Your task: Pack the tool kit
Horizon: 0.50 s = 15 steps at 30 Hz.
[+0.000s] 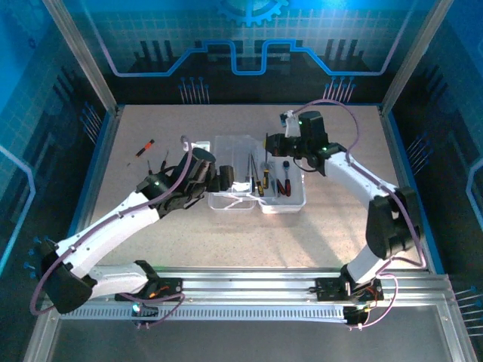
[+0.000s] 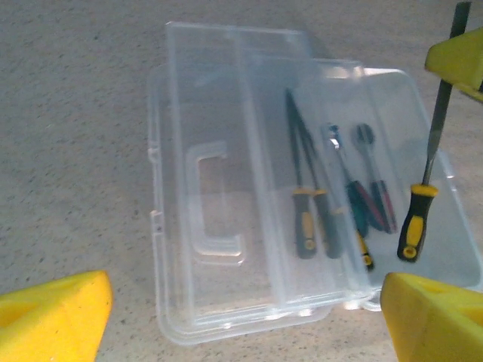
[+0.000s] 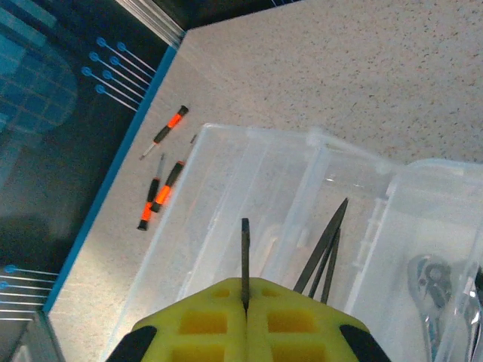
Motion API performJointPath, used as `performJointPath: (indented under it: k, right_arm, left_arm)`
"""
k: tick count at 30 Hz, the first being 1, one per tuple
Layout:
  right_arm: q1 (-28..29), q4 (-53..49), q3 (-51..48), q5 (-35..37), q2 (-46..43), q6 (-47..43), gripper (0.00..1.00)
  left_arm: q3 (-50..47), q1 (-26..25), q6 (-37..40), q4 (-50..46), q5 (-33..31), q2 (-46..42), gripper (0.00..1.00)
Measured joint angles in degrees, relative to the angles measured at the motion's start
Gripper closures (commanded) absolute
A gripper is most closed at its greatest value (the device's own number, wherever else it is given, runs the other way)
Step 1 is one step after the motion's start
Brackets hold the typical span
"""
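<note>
1. Loose orange-black screwdrivers (image 3: pixel 162 192) lie on the table (image 1: pixel 264 241), left of the case.
2. Left gripper (image 2: pixel 240 320): jaws wide, facing the open clear case (image 2: pixel 219 204) at table centre.
3. Right gripper (image 3: pixel 246 290): clamped on the shaft of a yellow-handled tool (image 2: pixel 417 226), whose long axis runs near vertical in the left wrist view, handle lowest, over the case tray.

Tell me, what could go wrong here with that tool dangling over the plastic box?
The right gripper pinches the yellow-handled tool only by its thin shaft, so it might slip or swing and land askew in the clear case. Three orange screwdrivers lie flat near the table's edge, away from the case, and could prove awkward to grasp.
</note>
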Motion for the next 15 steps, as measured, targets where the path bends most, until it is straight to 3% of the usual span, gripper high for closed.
performJointPath:
  k: [7,15]
  right_arm:
    - [-0.02,-4.42,3.28,-0.04,7.48,-2.49,0.97]
    - [-0.59,-4.94,3.65,-0.46,9.86,-1.81,0.92]
  left_arm:
    - [-2.67,0.13,-1.25,-0.04,-0.2,-1.62,0.08]
    - [-4.11,0.74,-1.22,0.13,-0.35,-2.75,0.07]
